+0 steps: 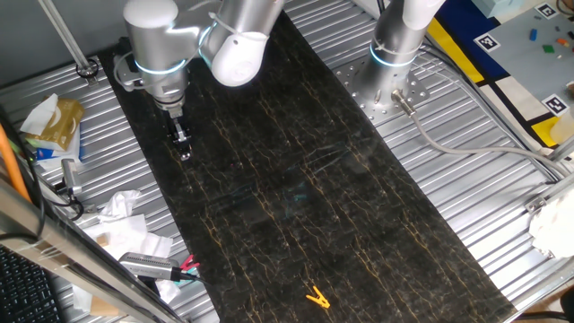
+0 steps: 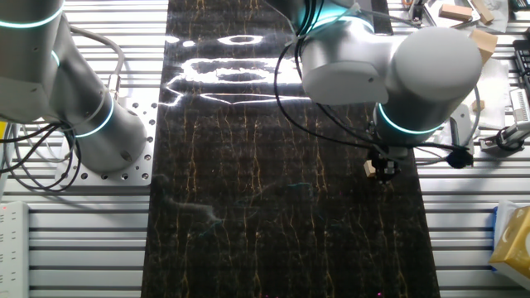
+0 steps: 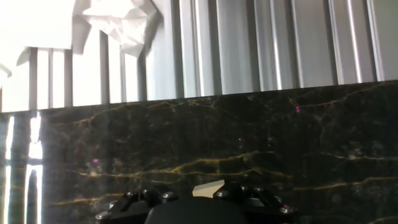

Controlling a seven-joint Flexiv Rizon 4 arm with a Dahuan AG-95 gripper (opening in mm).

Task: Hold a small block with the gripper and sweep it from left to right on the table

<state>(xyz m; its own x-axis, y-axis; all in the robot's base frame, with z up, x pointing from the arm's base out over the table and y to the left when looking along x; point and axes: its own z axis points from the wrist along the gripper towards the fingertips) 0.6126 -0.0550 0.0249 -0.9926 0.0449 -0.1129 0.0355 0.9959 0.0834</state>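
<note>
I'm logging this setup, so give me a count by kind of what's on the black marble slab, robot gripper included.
Small wooden block: 1, at the gripper tip
Black two-finger gripper: 1, down at the table near its edge
Yellow clip: 1, lying alone at the far end of the slab
Total: 3

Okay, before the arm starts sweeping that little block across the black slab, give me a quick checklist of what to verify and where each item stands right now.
1. small block in the gripper: ok, tan cube sits at the fingertips.
2. Grip firm: cannot tell, the contact is too small to judge.
3. Block touching the table: cannot tell, the tip is low over the slab near its edge.
4. Sweep lane on the slab: ok, nothing lies beside the gripper.
5. yellow clip: ok, it lies at the slab's far end, away from the gripper.
6. crumpled paper: ok, it lies off the slab on the ribbed metal.
</note>
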